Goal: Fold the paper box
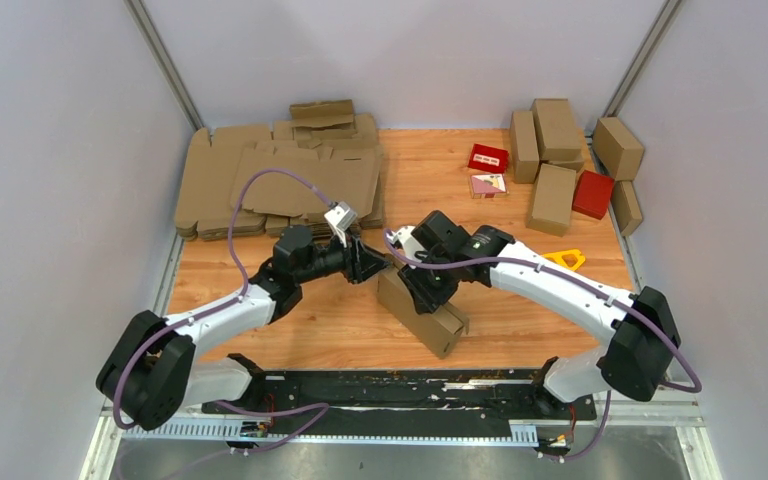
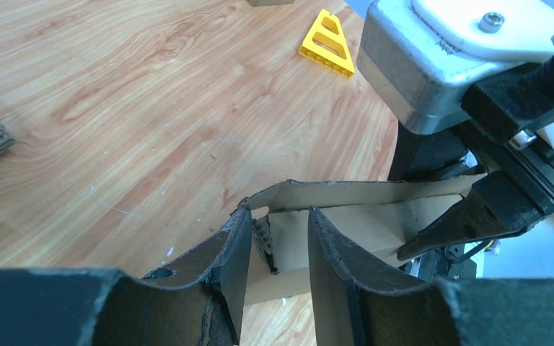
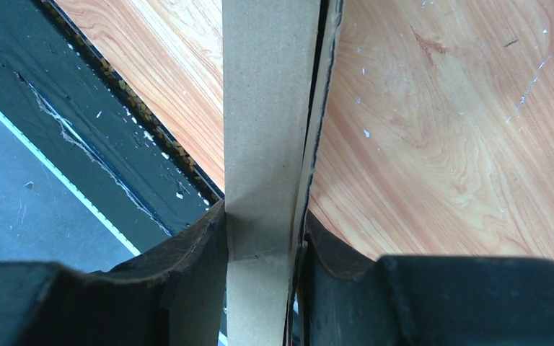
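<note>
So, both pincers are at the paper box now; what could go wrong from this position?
1. The right pincer clamps the paper box across its narrow side; a push from the other side could crease it or pull it free.
2. The left pincer straddles a small end flap sitting close to one finger; closing might bend it wrongly.
3. Both pincers work very close together, so they might collide.
</note>
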{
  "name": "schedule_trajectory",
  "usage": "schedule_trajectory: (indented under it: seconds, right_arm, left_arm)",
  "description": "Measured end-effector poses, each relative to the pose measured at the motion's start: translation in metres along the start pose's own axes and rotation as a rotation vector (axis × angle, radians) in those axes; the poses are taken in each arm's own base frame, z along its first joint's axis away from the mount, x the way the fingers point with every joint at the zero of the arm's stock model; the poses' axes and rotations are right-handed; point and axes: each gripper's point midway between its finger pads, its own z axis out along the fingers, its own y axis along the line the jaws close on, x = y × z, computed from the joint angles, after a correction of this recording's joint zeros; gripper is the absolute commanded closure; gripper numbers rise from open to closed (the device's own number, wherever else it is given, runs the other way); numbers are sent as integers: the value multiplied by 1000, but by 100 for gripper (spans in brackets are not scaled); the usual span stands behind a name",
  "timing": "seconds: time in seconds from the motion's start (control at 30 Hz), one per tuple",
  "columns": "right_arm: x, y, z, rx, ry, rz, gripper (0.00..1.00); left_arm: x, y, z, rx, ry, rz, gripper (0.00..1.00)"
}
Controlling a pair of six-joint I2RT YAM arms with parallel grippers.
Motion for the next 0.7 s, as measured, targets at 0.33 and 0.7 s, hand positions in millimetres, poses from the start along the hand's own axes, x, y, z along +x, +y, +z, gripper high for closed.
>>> schedule_trajectory:
  seconds: [0.33,0.7]
  right_arm:
    - [-1,2,1,3,3,-11,69]
    - [-2,3,2,1,6,-16,69]
  left_arm:
    - [-13,18,-11,-143,-32,49,42]
    - [-4,19,-7,-123,-1,48,49]
